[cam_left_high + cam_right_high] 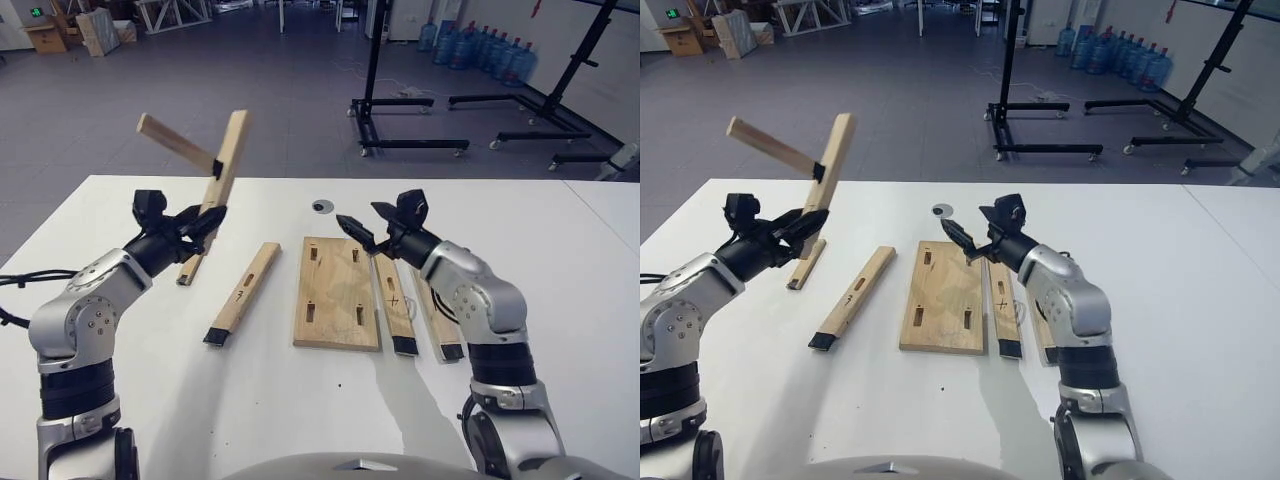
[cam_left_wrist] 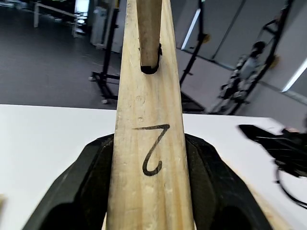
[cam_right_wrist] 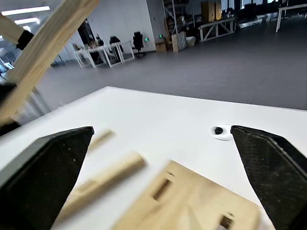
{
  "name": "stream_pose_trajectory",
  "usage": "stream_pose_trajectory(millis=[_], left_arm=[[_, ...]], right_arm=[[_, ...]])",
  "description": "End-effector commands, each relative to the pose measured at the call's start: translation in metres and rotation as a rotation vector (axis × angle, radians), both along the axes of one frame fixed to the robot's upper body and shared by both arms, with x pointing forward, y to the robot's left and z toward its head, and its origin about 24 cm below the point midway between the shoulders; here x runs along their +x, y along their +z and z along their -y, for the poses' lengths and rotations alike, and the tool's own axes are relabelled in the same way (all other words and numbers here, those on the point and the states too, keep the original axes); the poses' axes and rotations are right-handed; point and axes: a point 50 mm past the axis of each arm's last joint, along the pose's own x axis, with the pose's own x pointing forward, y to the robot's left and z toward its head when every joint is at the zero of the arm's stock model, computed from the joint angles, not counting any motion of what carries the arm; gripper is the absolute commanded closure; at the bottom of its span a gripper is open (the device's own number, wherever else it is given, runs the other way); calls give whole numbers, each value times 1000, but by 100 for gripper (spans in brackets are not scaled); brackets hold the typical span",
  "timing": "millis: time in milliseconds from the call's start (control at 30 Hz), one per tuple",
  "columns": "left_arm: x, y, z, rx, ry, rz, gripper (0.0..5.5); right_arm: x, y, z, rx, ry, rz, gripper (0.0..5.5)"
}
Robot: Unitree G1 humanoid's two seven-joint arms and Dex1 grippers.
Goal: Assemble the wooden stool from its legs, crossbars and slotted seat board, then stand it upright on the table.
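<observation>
Left eye view: the left gripper clamps a stiff, light leg below its socketed crossbar, probably top-heavy. The right gripper gapes above the seat board, at its far edge.

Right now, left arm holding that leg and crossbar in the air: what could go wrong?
1. The left gripper clamps the leg low, with the crossbar jutting sideways higher up; that offset load might twist the leg in the grip.
2. The crossbar looks only plugged into its slot and could drop out.
3. The right gripper hangs open over the seat board, beside two loose legs it could nudge.
</observation>
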Motion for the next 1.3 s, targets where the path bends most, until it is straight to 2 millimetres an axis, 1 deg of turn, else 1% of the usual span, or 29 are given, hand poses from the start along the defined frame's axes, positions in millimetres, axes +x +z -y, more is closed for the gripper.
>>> stream_pose_trajectory(millis=[33, 100, 167, 233, 333, 467, 700, 800, 1067, 1300], left_arm=[[-11, 12, 34, -198, -257, -16, 348], [-13, 15, 41, -275, -319, -27, 348], [-12, 19, 40, -366, -354, -38, 348], [-13, 23, 39, -442, -392, -44, 348], [-15, 24, 42, -491, -452, -71, 348], [-19, 24, 49, -508, -507, -92, 348], [-23, 17, 58, -498, -539, -133, 348], [-25, 16, 61, -501, -553, -142, 348], [-31, 9, 71, -481, -592, -176, 348], [-32, 8, 72, -481, -595, -175, 348]], right_arm=[[-5, 53, 10, 308, 223, 22, 25], [-7, 73, 15, 460, 324, 18, 25], [-8, 83, 17, 555, 397, -8, 25], [-7, 82, 14, 608, 444, -68, 25], [-3, 79, 4, 661, 489, -161, 25], [2, 79, -9, 676, 508, -225, 25], [-2, 92, -23, 697, 567, -211, 25], [-4, 94, -29, 703, 580, -213, 25], [-3, 97, -39, 726, 582, -218, 25], [-6, 93, -41, 731, 562, -224, 25]])
